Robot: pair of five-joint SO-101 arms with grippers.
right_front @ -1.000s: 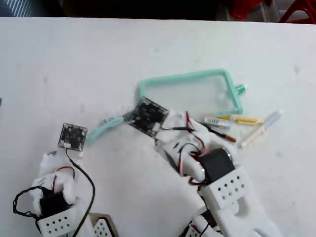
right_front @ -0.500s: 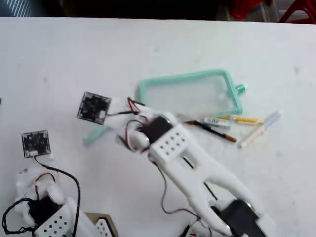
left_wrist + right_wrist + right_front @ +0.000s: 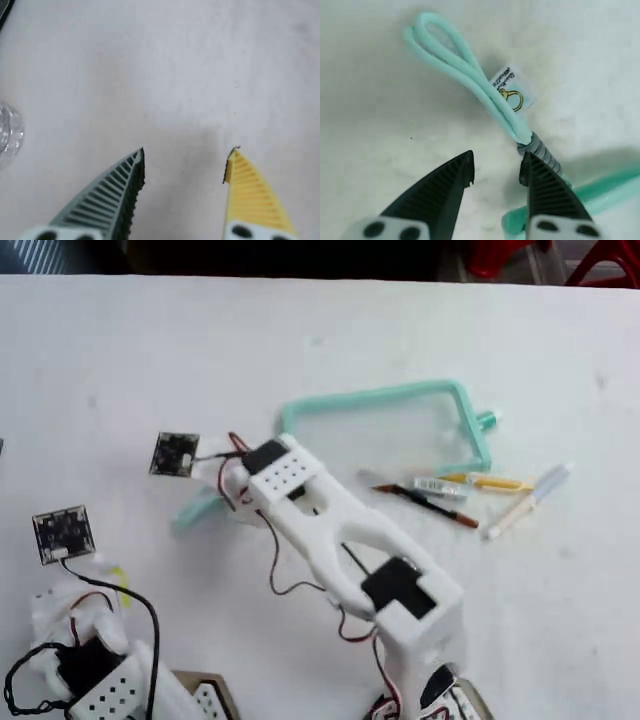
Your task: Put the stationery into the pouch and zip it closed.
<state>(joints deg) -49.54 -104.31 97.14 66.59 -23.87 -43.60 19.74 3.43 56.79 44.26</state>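
Noted the clear pouch [image 3: 385,435] with mint-green edging lying flat on the desk [image 3: 120,350], a little right of centre; zip pull [image 3: 487,421] poking out at its far right corner; cannot tell whether the zip is done up. Found the stationery outside the pouch, on the desk just beside its near right edge: a dark pen [image 3: 428,503], a yellow pen [image 3: 492,482], a white pen [image 3: 532,500] at a slant, and a small labelled piece [image 3: 438,487] between the dark and yellow ones; all close together, contact between them not resolvable. Traced a mint-green cord loop [image 3: 462,57] off the pouch's left end, with a white tag [image 3: 512,91] beside it and a grey coiled collar [image 3: 540,150] where the strands join.

Placed the right arm [image 3: 340,530] stretched diagonally from the near edge of the desk to the pouch's left end; recorded the right hand [image 3: 496,167] open, two black fingers [image 3: 440,195] parted, poised at the collar end of the cord; one fingertip right at the grey coiled collar, touching or not undeterminable; bare desk in the gap; nothing gripped.

Placed the left arm [image 3: 110,690] at the near left corner of the desk, well apart from the pouch; recorded the left hand [image 3: 185,160] open, grey finger [image 3: 110,195] and yellow finger [image 3: 252,195] spread wide over bare desk, holding nothing. Noted a clear ridged round object [image 3: 7,132] off to the grey finger's side, apart from it.
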